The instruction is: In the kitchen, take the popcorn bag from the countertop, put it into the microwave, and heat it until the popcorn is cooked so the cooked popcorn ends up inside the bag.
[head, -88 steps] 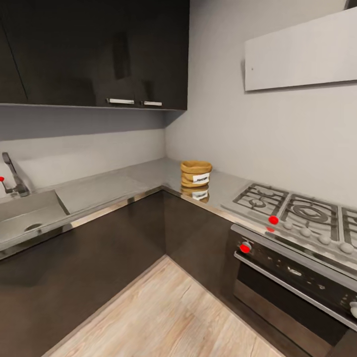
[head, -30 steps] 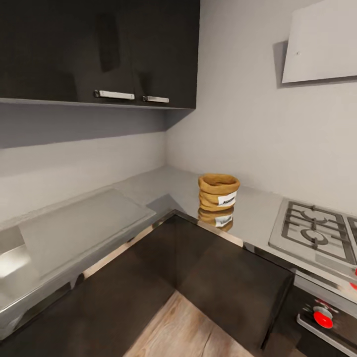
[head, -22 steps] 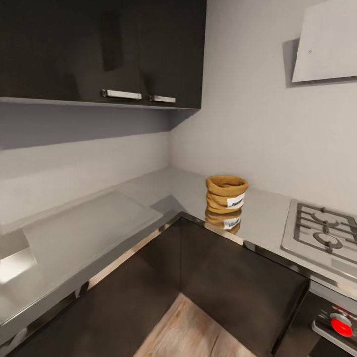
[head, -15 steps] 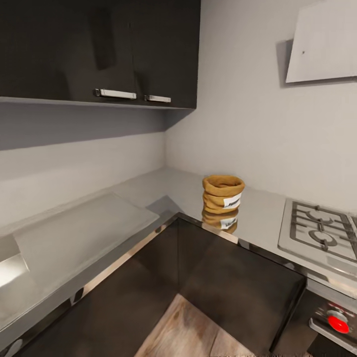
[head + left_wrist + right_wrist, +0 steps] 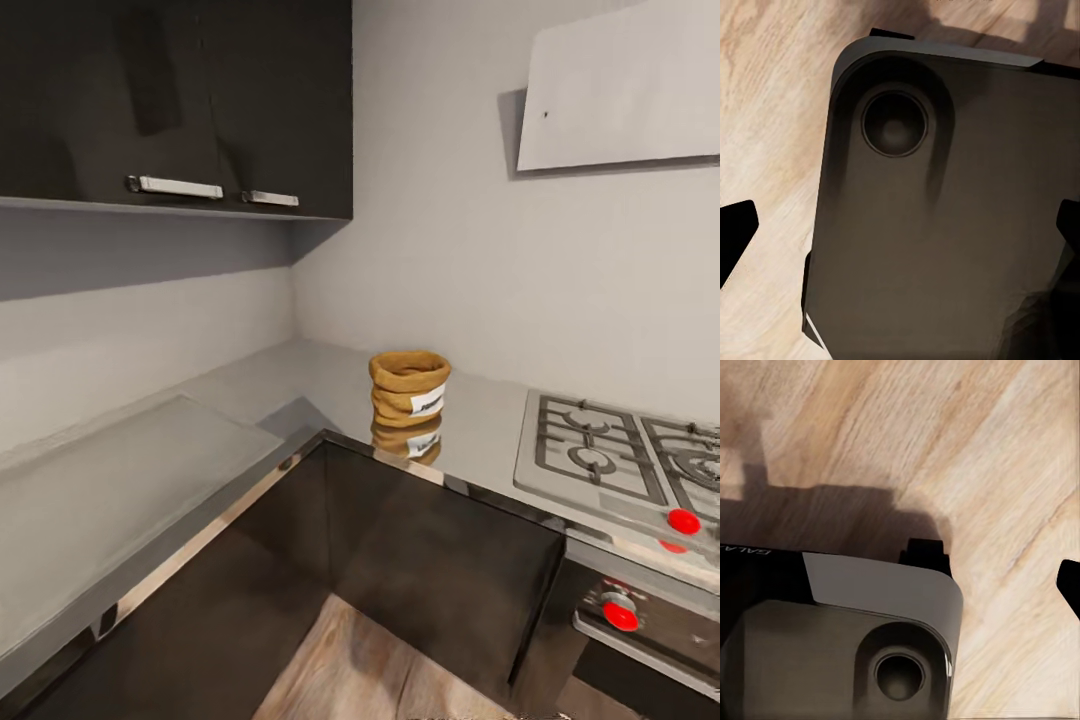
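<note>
One bag (image 5: pixel 408 388) stands upright on the countertop (image 5: pixel 310 372) in the corner, far ahead of my jaws, beside the hob (image 5: pixel 615 455); its white label bears dark writing too small to read; both wrists look down at wood floor (image 5: pixel 967 457) over my dark base (image 5: pixel 937 225), lettered "GALA" at one edge; my left fingertips (image 5: pixel 735 232) sit wide apart; whether the right jaws are apart I cannot tell.

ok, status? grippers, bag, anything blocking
Both grippers empty, pointed down at the wood floor over the robot base. Popcorn bag upright on the countertop corner, left of the stove. Nothing around the bag.
</note>
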